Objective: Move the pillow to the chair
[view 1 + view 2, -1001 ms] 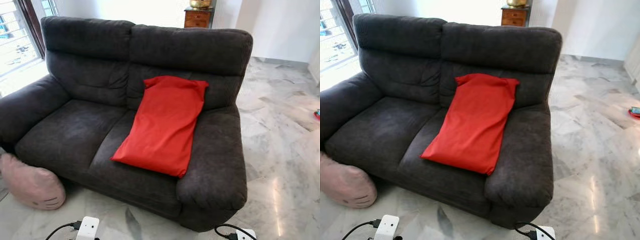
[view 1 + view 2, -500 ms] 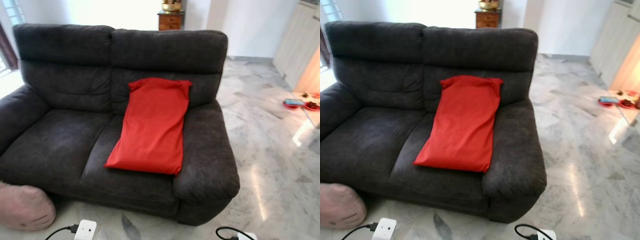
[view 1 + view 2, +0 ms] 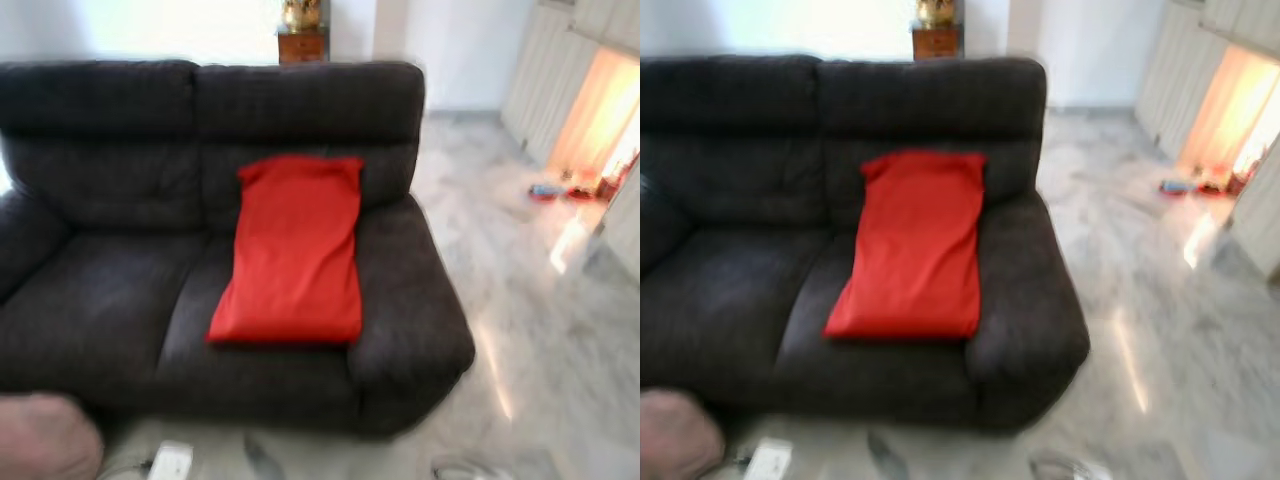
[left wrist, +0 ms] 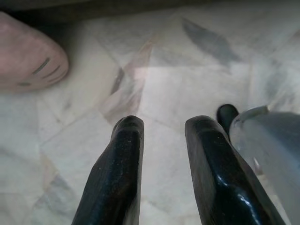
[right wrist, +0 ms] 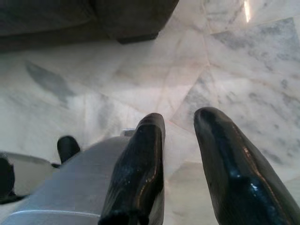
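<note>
The red pillow [image 3: 291, 250] is lying on the right seat of the dark sofa [image 3: 120, 290], its top end leaning against the backrest and its lower end reaching toward the seat's front edge, hard against the right armrest. Its long axis is running from backrest to front edge. Both arms are hanging low, pointing at the marble floor [image 5: 243, 70] in front of the sofa: the left gripper [image 4: 164, 136] and right gripper [image 5: 180, 126] are each holding their fingers slightly spread, gripping nothing. The pillow is lying ahead and well above them, with the left arm looking nearer. Compared with a second ago, the camera is swinging rightward and blurring; the pillow itself is not shifting.
</note>
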Available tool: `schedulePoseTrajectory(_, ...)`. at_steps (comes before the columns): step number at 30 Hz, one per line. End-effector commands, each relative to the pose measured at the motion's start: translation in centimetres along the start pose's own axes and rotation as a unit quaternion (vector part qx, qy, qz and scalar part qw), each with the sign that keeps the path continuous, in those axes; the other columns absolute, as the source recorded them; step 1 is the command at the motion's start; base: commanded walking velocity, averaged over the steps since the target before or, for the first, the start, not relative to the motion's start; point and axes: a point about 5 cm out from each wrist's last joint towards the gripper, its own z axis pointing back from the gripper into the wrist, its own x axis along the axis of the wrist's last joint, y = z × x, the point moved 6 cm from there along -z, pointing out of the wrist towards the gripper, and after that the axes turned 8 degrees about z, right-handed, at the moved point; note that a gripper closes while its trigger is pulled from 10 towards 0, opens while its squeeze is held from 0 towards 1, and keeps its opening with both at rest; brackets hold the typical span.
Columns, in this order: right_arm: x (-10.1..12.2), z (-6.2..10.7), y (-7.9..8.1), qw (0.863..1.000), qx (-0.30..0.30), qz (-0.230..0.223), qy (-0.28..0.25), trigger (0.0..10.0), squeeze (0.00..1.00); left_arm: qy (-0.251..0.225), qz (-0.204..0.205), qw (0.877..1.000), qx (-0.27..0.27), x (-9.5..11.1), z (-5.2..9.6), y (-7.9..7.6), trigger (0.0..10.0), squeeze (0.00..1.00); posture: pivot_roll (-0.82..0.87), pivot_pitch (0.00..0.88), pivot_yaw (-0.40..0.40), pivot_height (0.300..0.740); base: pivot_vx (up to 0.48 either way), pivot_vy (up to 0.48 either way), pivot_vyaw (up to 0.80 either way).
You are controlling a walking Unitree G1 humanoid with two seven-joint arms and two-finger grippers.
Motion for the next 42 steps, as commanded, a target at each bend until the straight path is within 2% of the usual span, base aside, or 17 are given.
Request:
schedulePoseTrajectory(1,0.3,0.0,-0.9,1.0,-0.01,-0.005,-0.003,10.0,0.0,0.002,0.004,1.0,0.0,0.1,-0.1,-0.2,10.0,0.0,-0.06,0.0,0.02,0.74,0.0,0.296,0.0)
schedulePoseTrajectory(16,0.3,0.0,-1.8,1.0,-0.018,-0.015,0.001,10.0,0.0,0.014,0.009,1.0,0.003,-0.6,0.0,-0.1,10.0,0.0,-0.07,0.0,0.018,0.74,0.0,0.296,0.0)
schedulePoseTrajectory(42,0.5,0.0,-2.3,0.999,-0.021,-0.024,0.003,10.0,0.0,0.019,0.017,1.0,0.006,-1.0,0.1,0.1,10.0,0.0,-0.06,0.0,0.013,0.74,0.0,0.306,0.0)
